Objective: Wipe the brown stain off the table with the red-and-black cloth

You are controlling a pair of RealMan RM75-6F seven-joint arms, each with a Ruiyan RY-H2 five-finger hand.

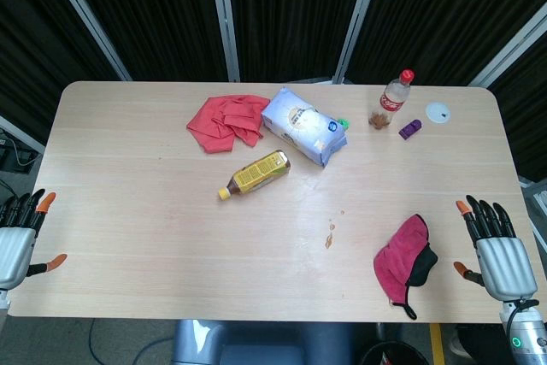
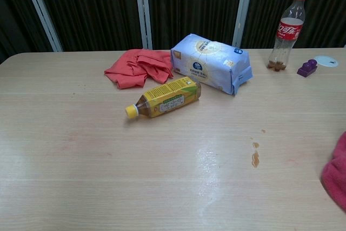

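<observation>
The red-and-black cloth (image 1: 403,261) lies crumpled near the table's front right edge; the chest view shows only its red edge (image 2: 336,172) at the right border. A small brown stain (image 1: 329,238) marks the tabletop left of the cloth, seen as a few drops (image 2: 255,158) in the chest view. My right hand (image 1: 493,245) hovers open at the table's right front corner, just right of the cloth and apart from it. My left hand (image 1: 19,232) is open at the far left front edge, holding nothing. Neither hand appears in the chest view.
A tea bottle with a yellow label (image 1: 255,174) lies on its side mid-table. Behind it are a plain red cloth (image 1: 227,120), a blue-white package (image 1: 304,125), an upright cola bottle (image 1: 394,99), a purple block (image 1: 410,129) and a white lid (image 1: 438,112).
</observation>
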